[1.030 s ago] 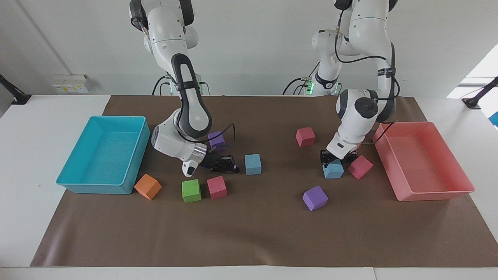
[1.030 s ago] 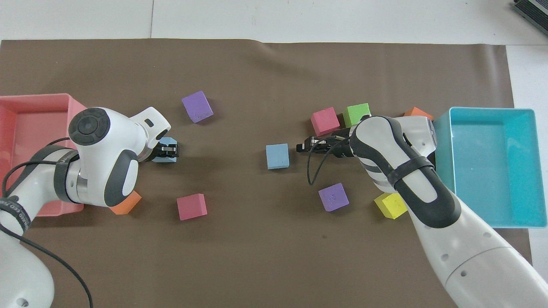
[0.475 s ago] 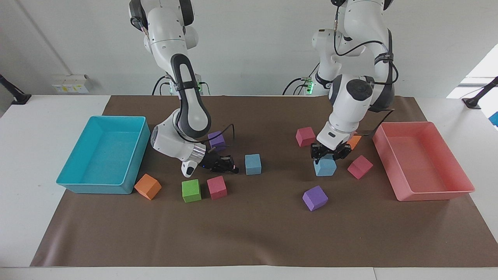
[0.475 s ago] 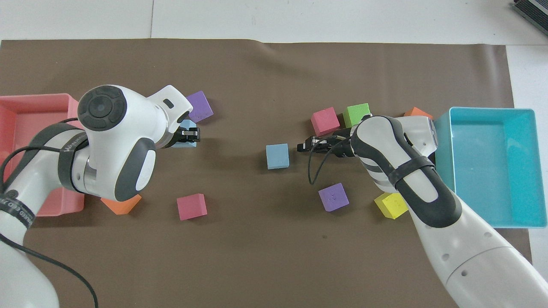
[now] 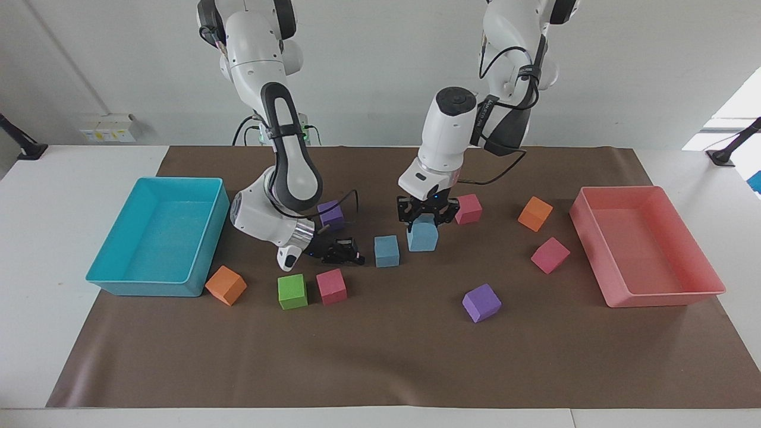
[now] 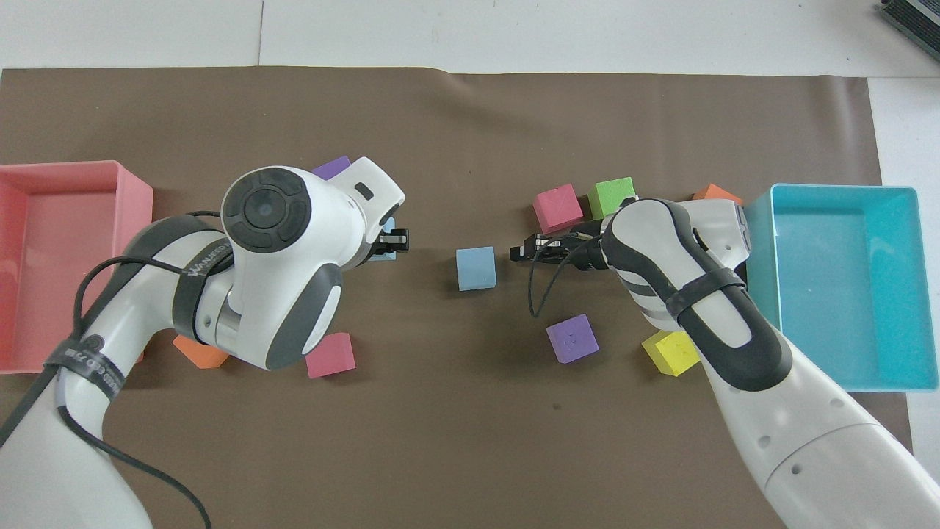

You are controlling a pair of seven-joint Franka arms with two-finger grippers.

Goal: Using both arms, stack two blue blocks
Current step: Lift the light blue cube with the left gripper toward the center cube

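Note:
One blue block (image 5: 386,250) rests on the brown mat near the middle, also in the overhead view (image 6: 476,267). My left gripper (image 5: 423,215) is shut on the second blue block (image 5: 423,236) and holds it well above the mat, close beside the resting block toward the left arm's end. In the overhead view the left gripper (image 6: 393,239) and wrist hide most of the held block (image 6: 383,253). My right gripper (image 5: 352,254) lies low over the mat beside the resting block, toward the right arm's end; it also shows in the overhead view (image 6: 521,253).
A turquoise tray (image 5: 148,288) stands at the right arm's end and a pink tray (image 5: 660,295) at the left arm's end. Loose cubes: purple (image 5: 481,302), pink (image 5: 550,255), orange (image 5: 534,213), green (image 5: 292,291), pink (image 5: 331,286), orange (image 5: 226,285), yellow (image 6: 670,353), purple, pink.
My left gripper has lifted its blue block off the mat and carried it toward the middle, close to the resting blue block. The right arm has hardly moved.

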